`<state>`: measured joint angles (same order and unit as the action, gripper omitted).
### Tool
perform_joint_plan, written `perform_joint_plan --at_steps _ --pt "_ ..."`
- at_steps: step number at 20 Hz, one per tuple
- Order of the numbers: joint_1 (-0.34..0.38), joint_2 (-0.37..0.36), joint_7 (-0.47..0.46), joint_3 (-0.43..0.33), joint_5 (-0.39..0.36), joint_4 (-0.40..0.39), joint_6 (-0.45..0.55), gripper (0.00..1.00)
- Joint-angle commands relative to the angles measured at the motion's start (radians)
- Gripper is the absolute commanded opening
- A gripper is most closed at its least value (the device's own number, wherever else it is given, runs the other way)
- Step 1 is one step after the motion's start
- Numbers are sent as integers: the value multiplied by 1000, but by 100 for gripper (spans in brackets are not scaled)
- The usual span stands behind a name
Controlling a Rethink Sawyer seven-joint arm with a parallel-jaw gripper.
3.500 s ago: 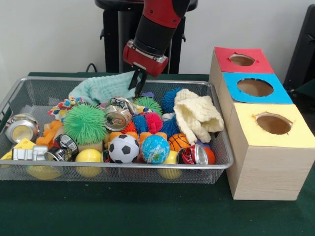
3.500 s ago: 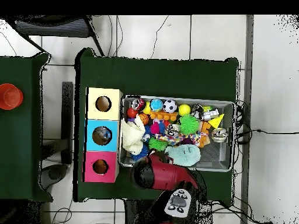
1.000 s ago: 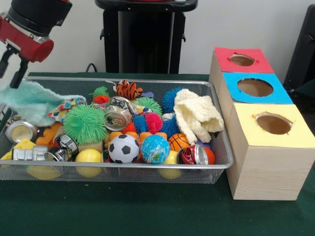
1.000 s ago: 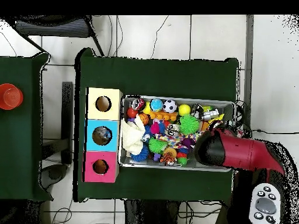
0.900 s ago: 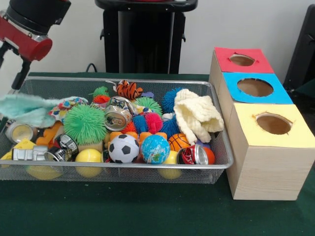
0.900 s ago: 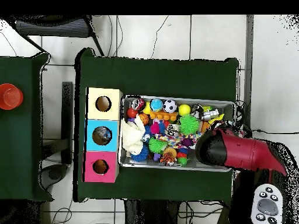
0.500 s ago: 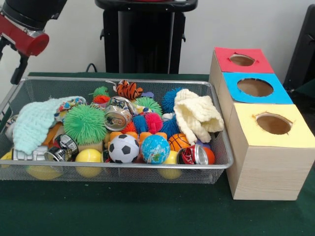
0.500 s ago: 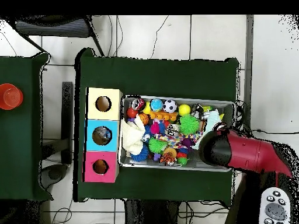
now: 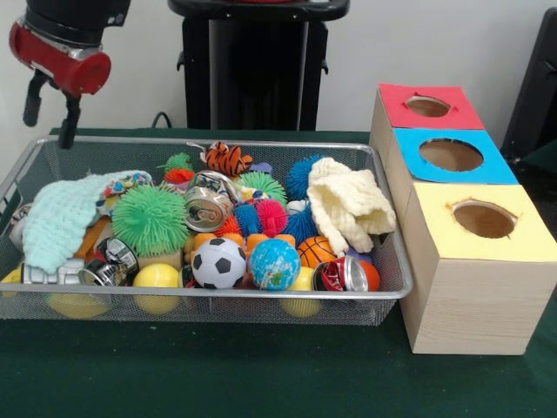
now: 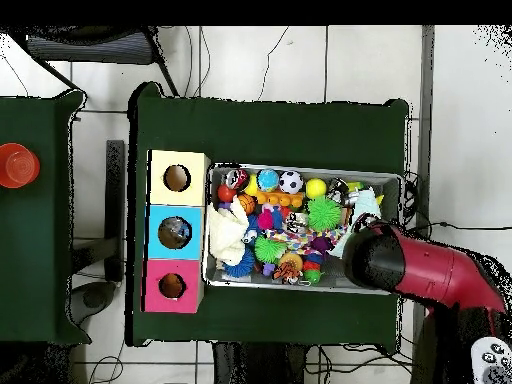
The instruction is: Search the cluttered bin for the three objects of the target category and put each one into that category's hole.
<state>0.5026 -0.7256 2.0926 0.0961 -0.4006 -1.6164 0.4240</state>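
From the front, the gripper (image 9: 50, 111) hung above the wire bin's (image 9: 218, 300) far left corner, its two jaws parted and holding nothing. Inside the bin, a mint-green cloth (image 9: 61, 216) lay draped at the left end, beside a green spiky ball (image 9: 150, 218). A cream cloth (image 9: 350, 205) rested against the bin's right wall. Between them sat a crushed can (image 9: 207, 207), a soccer ball (image 9: 218, 263) and a globe ball (image 9: 274, 263). Right of the bin stood the box (image 9: 470, 287) with red, blue and yellow holes.

From overhead, the red arm (image 10: 420, 272) covered one corner of the bin (image 10: 300, 168), hiding the jaws; the mint-green cloth (image 10: 364, 208) showed just beside it.
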Motion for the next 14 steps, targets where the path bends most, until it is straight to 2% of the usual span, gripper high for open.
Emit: perform_joint_plan --at_steps 1,4,11,14 --pt "81 -54 -208 -275 50 -200 108 100" --pt "160 -64 -289 -408 52 -251 112 100" --pt "285 1 -368 -602 23 -281 173 100" --pt "325 32 -405 -668 15 -276 237 100"
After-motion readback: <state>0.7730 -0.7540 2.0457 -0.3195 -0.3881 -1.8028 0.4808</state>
